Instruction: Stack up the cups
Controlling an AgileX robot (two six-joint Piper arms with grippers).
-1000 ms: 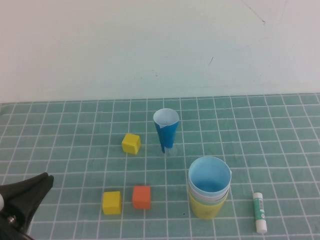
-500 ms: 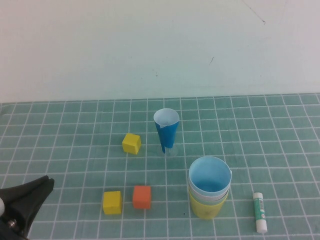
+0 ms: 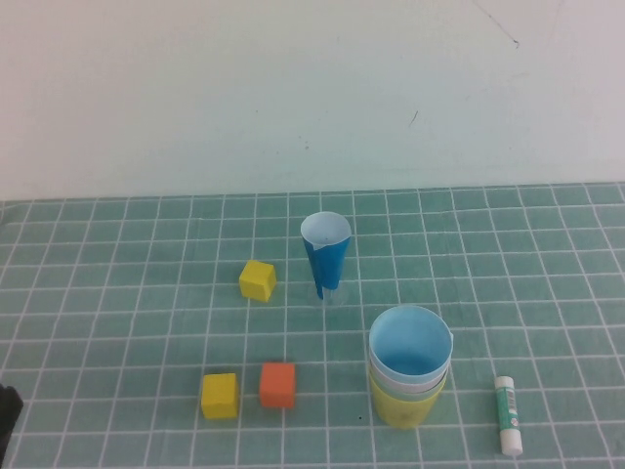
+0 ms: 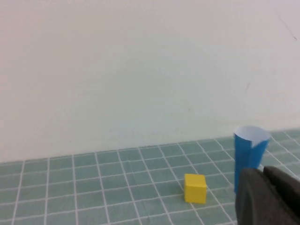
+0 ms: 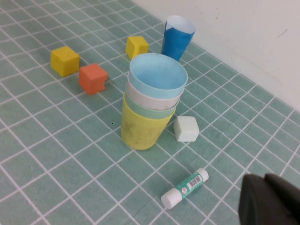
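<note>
The cups stand nested in one upright stack at the front right of the mat: the yellow cup (image 3: 400, 406) at the bottom, then the pale green cup (image 5: 151, 113), the pale pink cup (image 5: 149, 100) and the light blue cup (image 3: 411, 344) on top. My left gripper (image 4: 262, 171) is shut and empty, raised at the front left, far from the stack; only a dark tip of it (image 3: 6, 408) shows in the high view. My right gripper (image 5: 265, 178) is shut and empty, near the front right, beyond the glue stick from the stack; it is outside the high view.
A dark-blue cone cup (image 3: 325, 252) stands behind the stack. A yellow cube (image 3: 257, 280) lies left of it; another yellow cube (image 3: 219, 395) and an orange cube (image 3: 277, 384) lie front left. A glue stick (image 3: 506, 414) lies right of the stack, a white cube (image 5: 186, 128) beside it.
My left gripper has drawn back down and to the left, almost out of the high view. The cup stack and the other objects have not moved.
</note>
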